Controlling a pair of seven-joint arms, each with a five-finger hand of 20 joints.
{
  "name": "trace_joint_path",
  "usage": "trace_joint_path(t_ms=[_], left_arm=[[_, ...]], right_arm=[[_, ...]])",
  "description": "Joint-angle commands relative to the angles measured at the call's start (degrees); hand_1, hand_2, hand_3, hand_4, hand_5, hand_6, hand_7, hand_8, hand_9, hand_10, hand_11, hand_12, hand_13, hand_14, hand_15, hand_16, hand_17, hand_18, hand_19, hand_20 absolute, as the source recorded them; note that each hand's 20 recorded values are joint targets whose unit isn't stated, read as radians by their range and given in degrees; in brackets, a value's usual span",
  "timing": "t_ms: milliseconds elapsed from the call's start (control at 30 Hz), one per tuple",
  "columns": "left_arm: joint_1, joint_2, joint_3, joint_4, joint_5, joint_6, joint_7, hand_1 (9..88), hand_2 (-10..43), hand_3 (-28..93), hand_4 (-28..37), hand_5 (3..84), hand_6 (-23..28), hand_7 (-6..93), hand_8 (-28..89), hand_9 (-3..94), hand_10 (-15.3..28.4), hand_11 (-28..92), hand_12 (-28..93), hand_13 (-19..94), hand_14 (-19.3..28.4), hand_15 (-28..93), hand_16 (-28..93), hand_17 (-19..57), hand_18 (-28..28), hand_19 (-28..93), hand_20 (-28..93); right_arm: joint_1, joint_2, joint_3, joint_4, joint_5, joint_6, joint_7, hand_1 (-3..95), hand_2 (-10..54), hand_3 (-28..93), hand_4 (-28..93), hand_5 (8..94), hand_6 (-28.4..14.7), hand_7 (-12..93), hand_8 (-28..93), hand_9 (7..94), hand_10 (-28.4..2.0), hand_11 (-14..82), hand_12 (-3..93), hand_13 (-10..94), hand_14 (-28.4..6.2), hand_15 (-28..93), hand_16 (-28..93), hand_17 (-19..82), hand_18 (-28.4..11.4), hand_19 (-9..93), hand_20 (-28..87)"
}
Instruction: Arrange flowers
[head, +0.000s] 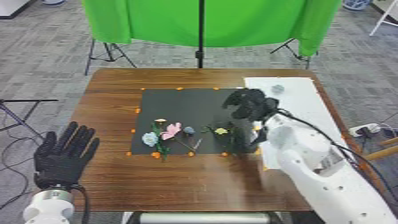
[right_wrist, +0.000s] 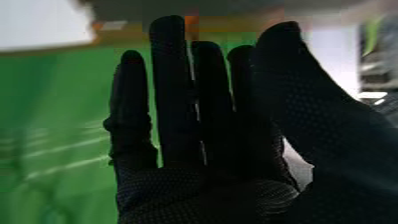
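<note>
Has the right hand (head: 253, 104) above the far right part of a dark mat (head: 178, 104), close to the white sheet (head: 311, 100). Holds the fingers (right_wrist: 173, 105) of that right hand (right_wrist: 204, 197) long and straight, with the thumb (right_wrist: 289, 65) straight too, all wide open and empty. Has a gap between that hand and the mat.

Has the left hand (head: 64, 157) at the near left edge of the brown worktop (head: 178, 192), likewise open and empty, with straight fingers slightly spread and pointing toward the far side.

Shows the flowers along the near part of the mat. Has a pale blue flower (head: 149, 138) at the left, with a pink flower (head: 171, 131) near it, a small cream flower (head: 160, 120) farther back and a blue-grey flower (head: 188, 130) to the right of the pink one. Farther right, shows a yellow flower (head: 220, 131) among dark leaves.

Has a pale, roundish thing (head: 278, 89) on the far part of the white sheet, too small to identify. Shows orange bits (head: 179, 88) along the mat's edges, and a green cloth (head: 151, 22) hanging beyond the worktop.
</note>
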Motion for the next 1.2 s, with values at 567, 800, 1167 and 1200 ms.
trace_joint_path(t_ms=[567, 800, 1167, 1200], left_arm=[[-6.6, 0.81, 3.98, 2.97, 11.45, -0.67, -5.77, 27.7, 16.0, 76, -28.3, 45.3, 8.0, 14.0, -11, 41.6, 14.5, 20, 11, 35, 13.5, 29, -5, -4.1, 14.4, 37, 15], [-6.4, 1.76, 4.52, 3.54, 5.82, -5.26, -2.39, 27.8, 13.9, 77, -28.3, 45.1, 8.0, 13.3, -11, 41.1, 14.4, 20, 10, 34, 13.6, 28, -4, -4.0, 14.5, 36, 15], [-4.9, 0.80, 3.23, 3.16, 4.74, -5.56, -2.23, 27.3, 11.1, 77, -28.3, 44.1, 7.7, 11.9, -10, 40.8, 14.1, 18, 11, 34, 13.5, 26, -3, -4.0, 14.6, 35, 15], [-4.5, 0.82, 3.01, 3.02, 4.78, -5.63, -2.01, 27.2, 11.2, 77, -28.3, 44.1, 7.7, 12.0, -10, 40.8, 14.1, 18, 11, 34, 13.4, 26, -3, -4.0, 14.6, 35, 15]], right_arm=[[17.0, -8.5, 4.3, 36.0, -15.0, -8.1, 5.0, 50.6, -9.5, 72, -28, 37.9, 3.5, 14, -13, 35.8, -9.0, 4.9, 9.5, 37, -13.8, 9, 19, 24, -15.9, 44, 16], [14.3, -6.6, 3.3, 33.3, -12.9, -2.6, 3.0, 62.4, -9.5, 60, -28, 67.0, 4.6, 16, -6, 76.5, -7.7, 5.4, 27.1, 72, -3.8, 25, 41, 32, -15.6, 55, 30], [-8.1, -0.2, 8.7, 0.9, -3.5, 6.3, 7.1, 60.2, -9.5, 65, -28, 77.1, 2.8, 16, -1, 86.4, -9.4, 5.2, 34.9, 75, -4.7, 34, 41, 31, -16.3, 59, 32], [-10.2, -0.2, 9.2, -1.2, -3.3, 6.4, 7.2, 59.8, -9.5, 65, -28, 76.9, 2.7, 16, -1, 86.3, -9.4, 5.2, 34.7, 74, -4.8, 34, 41, 31, -16.5, 60, 32]])
